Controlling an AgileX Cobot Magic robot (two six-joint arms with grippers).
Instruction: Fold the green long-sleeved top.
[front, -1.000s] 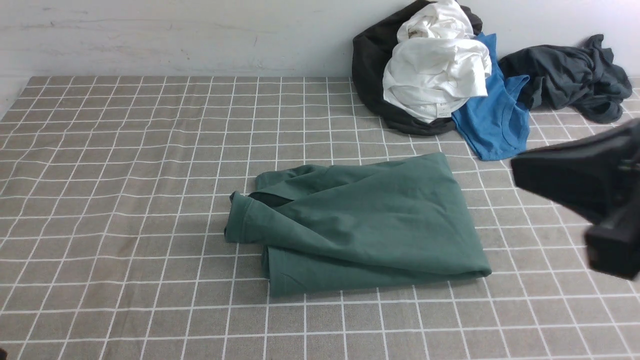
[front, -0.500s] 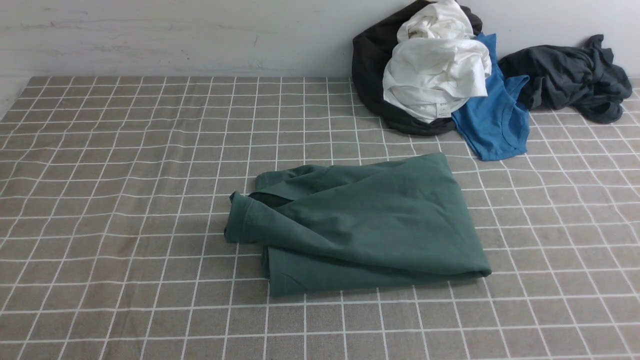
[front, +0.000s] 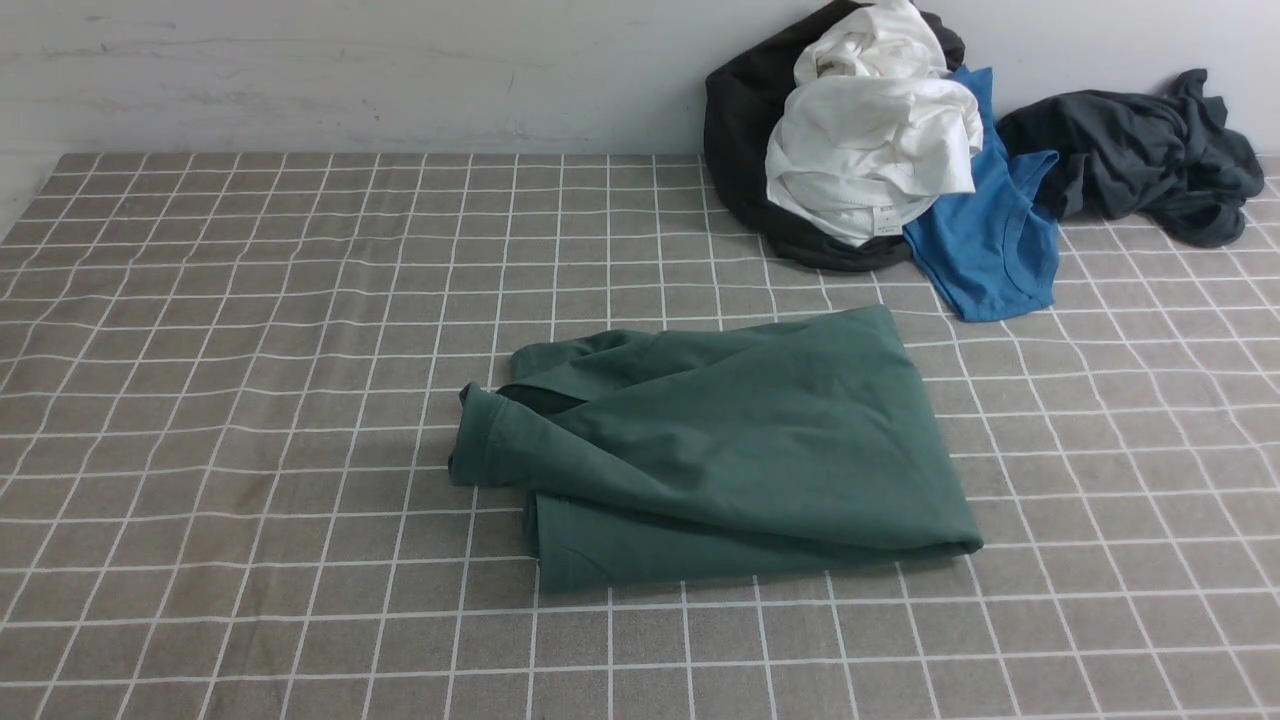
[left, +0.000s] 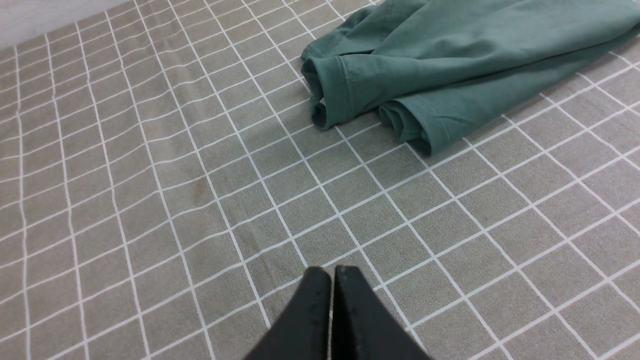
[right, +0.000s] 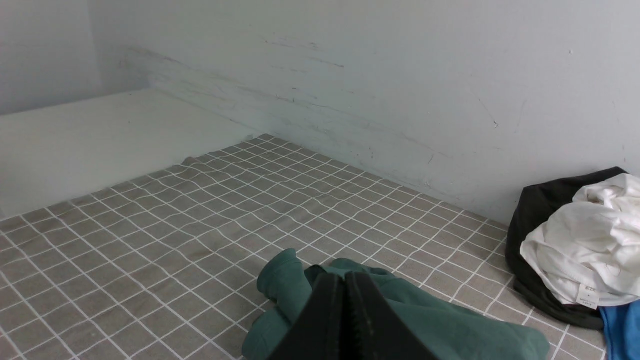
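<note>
Above the checked cloth, both jaws sit closed, empty.

You are looking at a bare test room set up for laundry work, not a lived-in home. A grey checked tablecloth covers the table right up to a plain, scuffed white wall. A heap of clothes lies loose against that wall, and 1 green top lies alone in the middle.
</note>
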